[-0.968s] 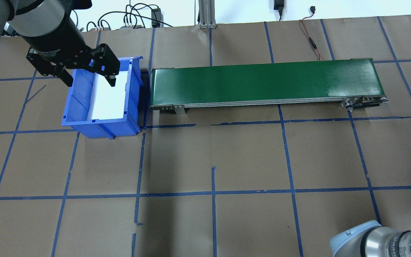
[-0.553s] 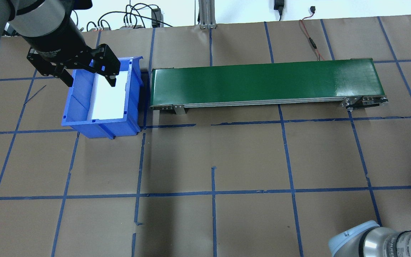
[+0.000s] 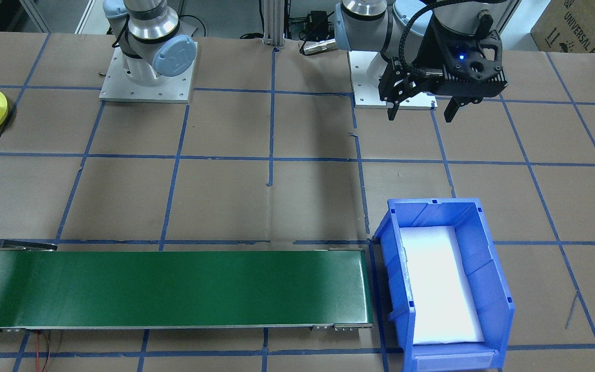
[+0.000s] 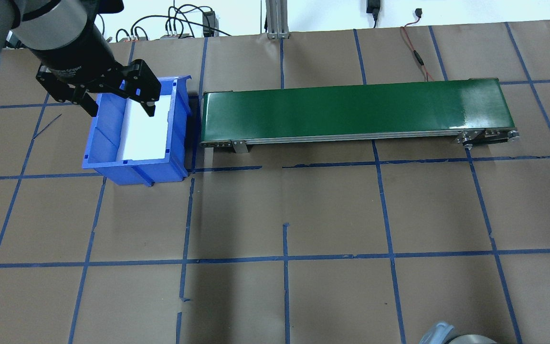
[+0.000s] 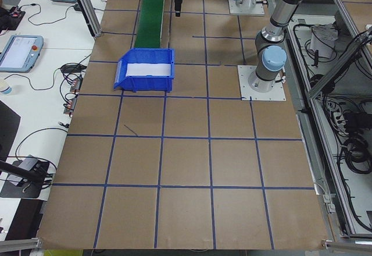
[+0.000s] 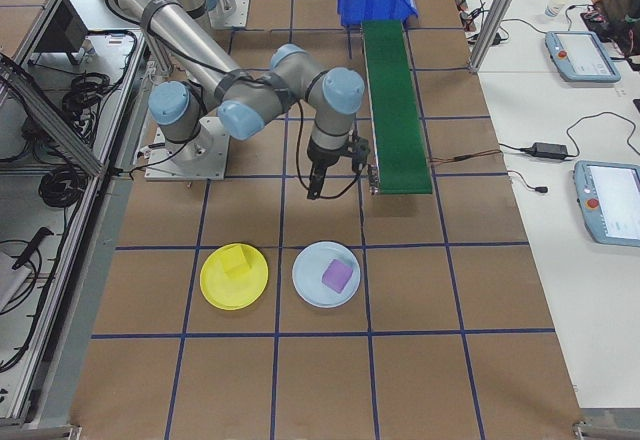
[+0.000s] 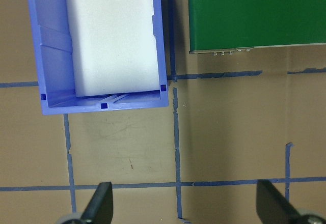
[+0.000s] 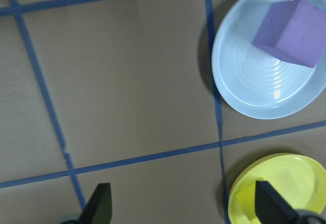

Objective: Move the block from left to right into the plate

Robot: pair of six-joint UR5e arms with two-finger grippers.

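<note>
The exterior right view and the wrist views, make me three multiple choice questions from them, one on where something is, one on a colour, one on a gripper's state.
1. Where is the small yellow block?
A. On the long green conveyor belt
B. In the round bright-yellow plastic plate
C. In the blue plastic bin

2. What colour is the block in the round pale-blue plate?
A. Purple
B. Red
C. Green

3. How is the left gripper?
A. Shut on a block
B. Shut on the bin's rim
C. Open, holding nothing

Answers:
1 B, the yellow block sits inside the yellow plate's rim.
2 A, the purple block lies in the pale-blue plate.
3 C, its fingers stand apart with only table between them.
</note>
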